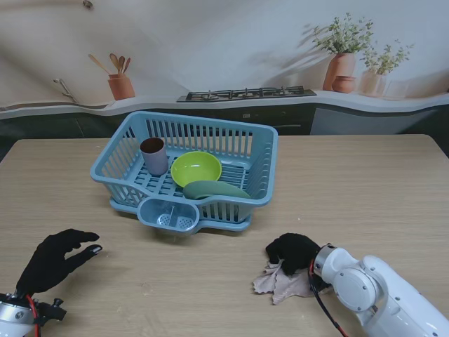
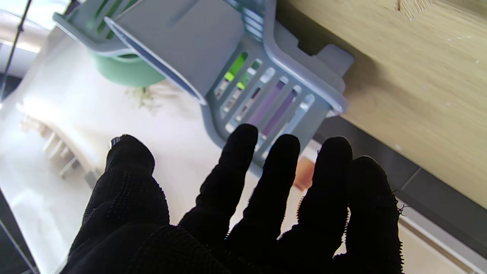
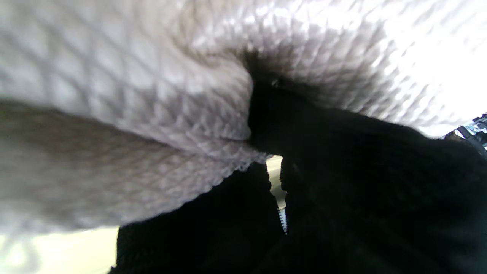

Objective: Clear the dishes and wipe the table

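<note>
Left hand (image 1: 55,261) spread, holding nothing; right hand (image 1: 295,253) clenched on cloth (image 1: 280,282).

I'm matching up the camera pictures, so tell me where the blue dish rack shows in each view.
Stand view: the blue dish rack sits mid-table, holding a cup, bowl and plate, farther from me than both hands.
Left wrist view: its slatted wall fills the centre beyond the left hand.
Right wrist view: not in it; the cloth fills it.
Shared landmark: the wooden table.

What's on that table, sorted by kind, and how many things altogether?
Dish racks: 1, blue dish rack
Cups: 1, mauve cup
Bowls: 1, lime green bowl
Plates: 1, sage green plate
Cloths: 1, beige cloth under the right robot hand
Total: 5
</note>
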`<action>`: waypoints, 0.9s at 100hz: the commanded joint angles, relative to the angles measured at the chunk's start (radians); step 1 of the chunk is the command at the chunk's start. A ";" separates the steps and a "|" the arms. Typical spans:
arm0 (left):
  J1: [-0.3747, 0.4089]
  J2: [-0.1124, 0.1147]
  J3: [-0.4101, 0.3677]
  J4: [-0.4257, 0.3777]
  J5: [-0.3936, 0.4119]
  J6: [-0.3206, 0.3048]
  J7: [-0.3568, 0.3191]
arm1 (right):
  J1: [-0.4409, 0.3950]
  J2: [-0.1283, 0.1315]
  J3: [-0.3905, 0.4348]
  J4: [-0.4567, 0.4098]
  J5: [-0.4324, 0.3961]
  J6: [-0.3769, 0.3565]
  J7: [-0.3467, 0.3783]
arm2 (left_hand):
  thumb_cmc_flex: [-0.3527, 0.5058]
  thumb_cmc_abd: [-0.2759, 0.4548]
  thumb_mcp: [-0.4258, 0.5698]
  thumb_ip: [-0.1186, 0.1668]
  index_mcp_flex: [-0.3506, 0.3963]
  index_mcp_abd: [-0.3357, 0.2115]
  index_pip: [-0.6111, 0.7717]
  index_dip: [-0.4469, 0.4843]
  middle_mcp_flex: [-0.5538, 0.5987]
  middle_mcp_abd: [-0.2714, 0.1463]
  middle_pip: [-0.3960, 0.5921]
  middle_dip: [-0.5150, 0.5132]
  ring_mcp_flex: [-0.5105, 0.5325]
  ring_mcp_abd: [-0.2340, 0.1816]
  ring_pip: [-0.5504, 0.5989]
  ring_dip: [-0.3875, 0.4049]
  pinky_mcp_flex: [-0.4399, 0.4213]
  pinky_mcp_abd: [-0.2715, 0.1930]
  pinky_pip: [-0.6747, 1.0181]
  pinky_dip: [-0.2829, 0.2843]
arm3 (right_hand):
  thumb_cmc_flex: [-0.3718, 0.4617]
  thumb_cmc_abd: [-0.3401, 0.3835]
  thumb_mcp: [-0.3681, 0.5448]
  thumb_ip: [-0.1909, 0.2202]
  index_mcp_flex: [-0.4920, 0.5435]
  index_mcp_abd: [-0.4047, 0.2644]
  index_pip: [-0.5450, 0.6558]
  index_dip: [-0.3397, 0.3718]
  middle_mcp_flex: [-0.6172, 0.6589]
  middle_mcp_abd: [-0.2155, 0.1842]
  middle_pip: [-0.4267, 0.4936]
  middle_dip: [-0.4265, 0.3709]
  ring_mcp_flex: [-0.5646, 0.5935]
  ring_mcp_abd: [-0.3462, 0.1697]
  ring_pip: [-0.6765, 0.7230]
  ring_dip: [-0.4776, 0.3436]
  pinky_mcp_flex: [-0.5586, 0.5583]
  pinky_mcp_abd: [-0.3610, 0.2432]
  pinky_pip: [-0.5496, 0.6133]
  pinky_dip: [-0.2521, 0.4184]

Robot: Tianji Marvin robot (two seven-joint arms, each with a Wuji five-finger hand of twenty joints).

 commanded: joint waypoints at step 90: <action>-0.002 -0.001 0.001 0.002 -0.001 -0.006 -0.017 | -0.227 0.006 0.342 0.044 -0.269 -0.229 0.082 | -0.024 0.019 -0.026 0.022 0.003 0.002 -0.014 0.006 -0.013 0.012 0.001 -0.019 -0.003 0.032 0.010 -0.003 -0.014 0.006 0.003 -0.011 | 0.047 0.029 -0.002 -0.022 0.034 0.006 -0.039 -0.019 0.023 -0.069 -0.228 -0.133 0.010 -0.010 -0.079 -0.018 -0.021 -0.086 -0.036 0.012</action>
